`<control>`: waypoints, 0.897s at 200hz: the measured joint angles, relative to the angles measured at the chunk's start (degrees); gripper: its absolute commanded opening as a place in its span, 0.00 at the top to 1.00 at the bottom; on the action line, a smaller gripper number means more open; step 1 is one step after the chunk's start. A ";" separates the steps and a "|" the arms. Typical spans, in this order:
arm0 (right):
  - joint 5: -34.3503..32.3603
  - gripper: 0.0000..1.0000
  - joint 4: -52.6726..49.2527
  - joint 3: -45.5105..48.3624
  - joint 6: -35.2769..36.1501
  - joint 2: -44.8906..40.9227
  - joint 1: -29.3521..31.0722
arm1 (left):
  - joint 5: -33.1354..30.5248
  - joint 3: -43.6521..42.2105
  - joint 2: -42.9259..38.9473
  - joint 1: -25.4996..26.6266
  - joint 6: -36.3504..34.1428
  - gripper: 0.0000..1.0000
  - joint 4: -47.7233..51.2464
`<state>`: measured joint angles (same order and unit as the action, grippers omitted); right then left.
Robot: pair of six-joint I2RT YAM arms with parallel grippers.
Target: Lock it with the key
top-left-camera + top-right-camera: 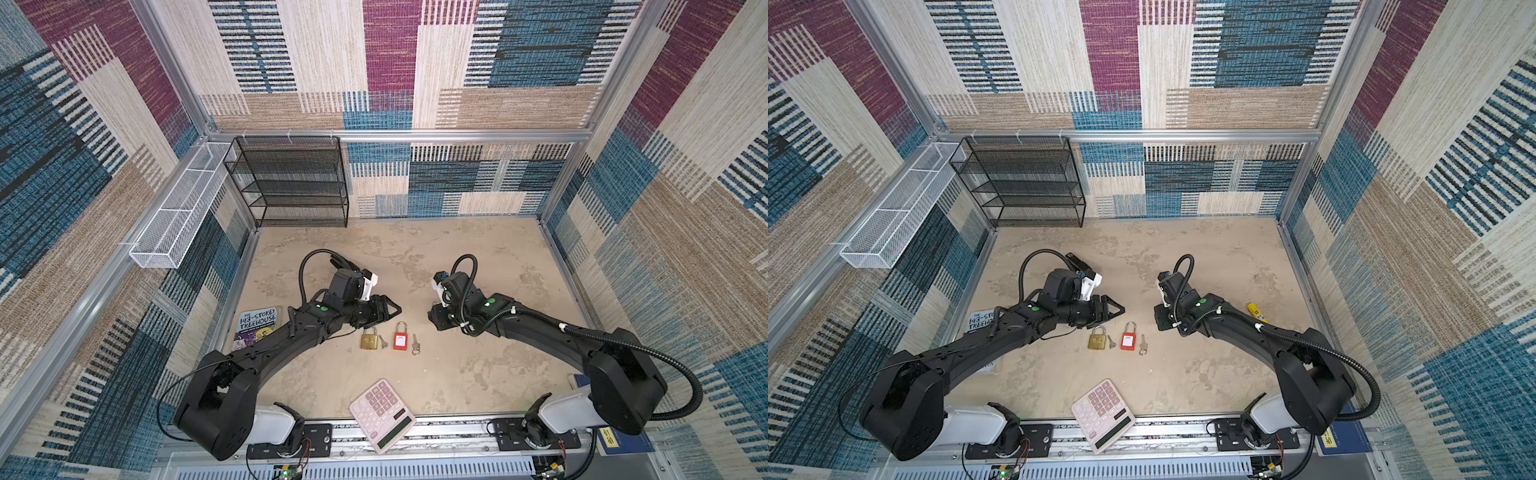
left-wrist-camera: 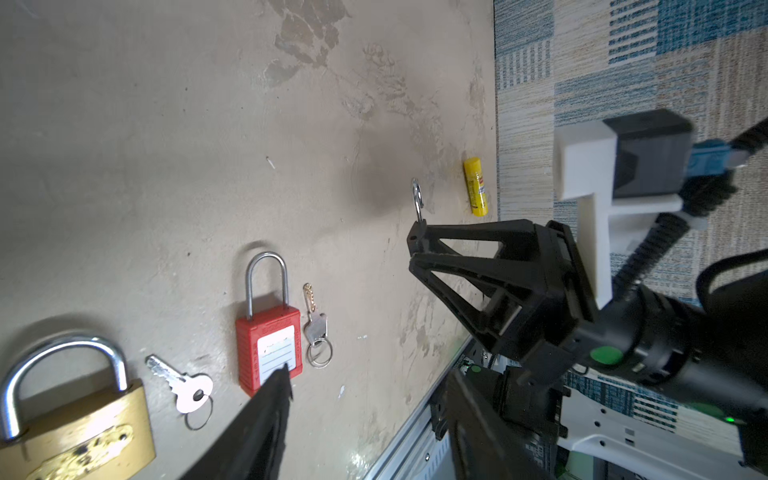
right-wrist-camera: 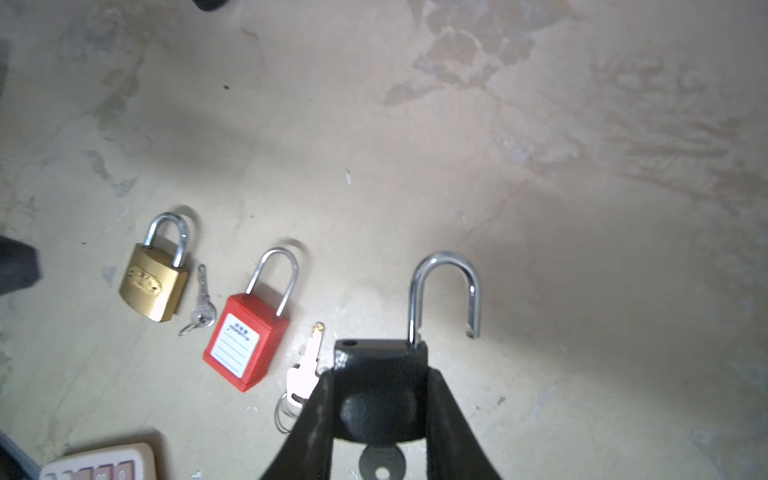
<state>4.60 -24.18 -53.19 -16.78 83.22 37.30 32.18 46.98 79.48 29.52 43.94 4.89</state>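
My right gripper point(image 3: 380, 399) is shut on a black padlock point(image 3: 380, 365), one finger on each side of its body. The padlock's silver shackle point(image 3: 444, 286) is swung open, with one leg free of the body. A dark key point(image 3: 381, 463) sticks out of the underside of the padlock. In both top views the right gripper point(image 1: 432, 320) hovers right of centre, and the padlock is hidden there. My left gripper point(image 1: 395, 309) faces it from the left. In the left wrist view the left gripper point(image 2: 370, 399) is open and holds nothing.
On the floor between the arms lie a brass padlock point(image 1: 368, 340) with its key point(image 1: 382, 341) and a red padlock point(image 1: 400, 338) with its key point(image 1: 414, 345). A pink calculator point(image 1: 382, 413), a book point(image 1: 257, 328), a yellow glue stick point(image 1: 1257, 312) and a black mesh shelf point(image 1: 291, 183) stand around.
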 measured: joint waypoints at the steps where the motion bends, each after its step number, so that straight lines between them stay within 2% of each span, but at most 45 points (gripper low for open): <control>1: 0.07 0.76 0.00 -0.09 0.13 0.02 0.00 | 0.04 0.04 0.04 0.00 0.02 0.39 -0.02; 68: 6.58 0.75 1.68 -3.43 7.85 -0.46 0.81 | 2.69 2.86 2.69 -0.66 2.43 0.45 -2.54; 127: 8.92 0.74 2.25 -5.73 11.02 0.28 4.11 | 4.20 3.91 4.39 -0.66 2.62 0.49 -3.10; 179: 9.33 0.74 2.47 -6.88 11.87 1.09 5.84 | 4.22 4.02 4.39 -0.66 2.75 0.60 -3.39</control>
<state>13.93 -21.71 -60.07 -4.91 84.31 43.13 36.40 51.00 83.88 28.86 46.70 1.50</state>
